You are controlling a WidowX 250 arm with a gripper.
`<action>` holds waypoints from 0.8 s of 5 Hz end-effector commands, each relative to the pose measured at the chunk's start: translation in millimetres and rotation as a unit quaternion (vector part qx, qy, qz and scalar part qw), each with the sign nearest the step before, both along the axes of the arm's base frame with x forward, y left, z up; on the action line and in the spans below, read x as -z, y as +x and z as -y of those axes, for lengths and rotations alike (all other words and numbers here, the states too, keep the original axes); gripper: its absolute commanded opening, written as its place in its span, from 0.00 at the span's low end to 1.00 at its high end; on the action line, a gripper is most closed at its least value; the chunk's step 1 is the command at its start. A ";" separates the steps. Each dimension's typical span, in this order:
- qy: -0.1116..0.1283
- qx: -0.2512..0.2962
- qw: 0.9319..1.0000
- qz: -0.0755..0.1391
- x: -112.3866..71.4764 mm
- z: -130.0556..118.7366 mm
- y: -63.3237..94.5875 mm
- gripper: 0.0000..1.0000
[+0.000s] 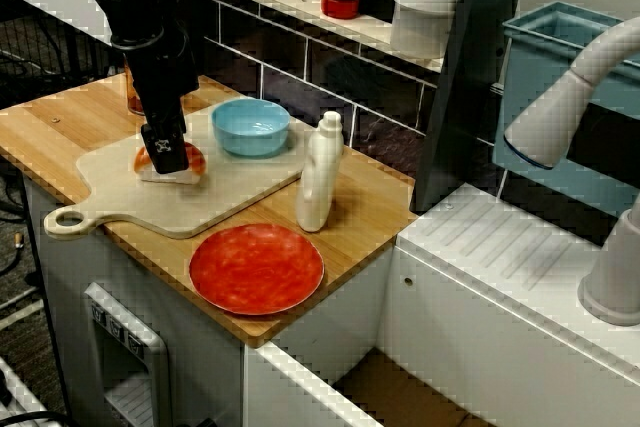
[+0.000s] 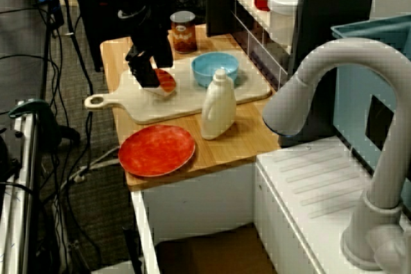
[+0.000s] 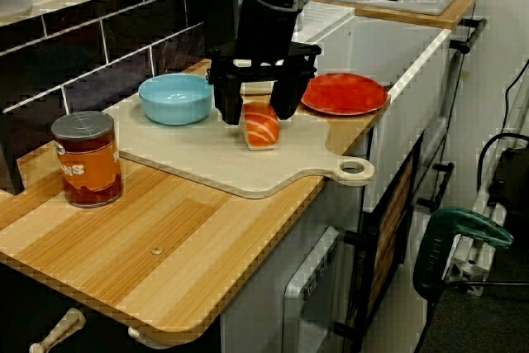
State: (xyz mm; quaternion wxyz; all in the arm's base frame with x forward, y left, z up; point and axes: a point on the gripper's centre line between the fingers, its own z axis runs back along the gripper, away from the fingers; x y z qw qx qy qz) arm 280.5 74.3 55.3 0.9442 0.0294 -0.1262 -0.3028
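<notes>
Seen from the bench (image 3: 165,237) end, a tin (image 3: 86,159) stands nearest, at 8 o'clock of the salmon sushi (image 3: 263,128), which lies flat on the cutting board (image 3: 207,159), seemingly so the claw (image 3: 256,112), spread wide and gripping nothing, straddles it, with the blue bowl (image 3: 175,98) beyond at 10 o'clock

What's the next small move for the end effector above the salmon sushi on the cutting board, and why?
Probably ease straight down a little. The end effector is open, its fingers either side of the salmon sushi, but the tips seem level only with its top, short of the cutting board.
</notes>
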 end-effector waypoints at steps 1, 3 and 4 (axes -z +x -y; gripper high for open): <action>0.009 -0.003 1.000 0.016 2.3 1.4 5.2 1.00; 0.010 -0.018 1.000 0.003 10.0 -2.4 7.4 0.00; 0.011 -0.021 1.000 -0.007 4.0 -2.8 10.1 0.00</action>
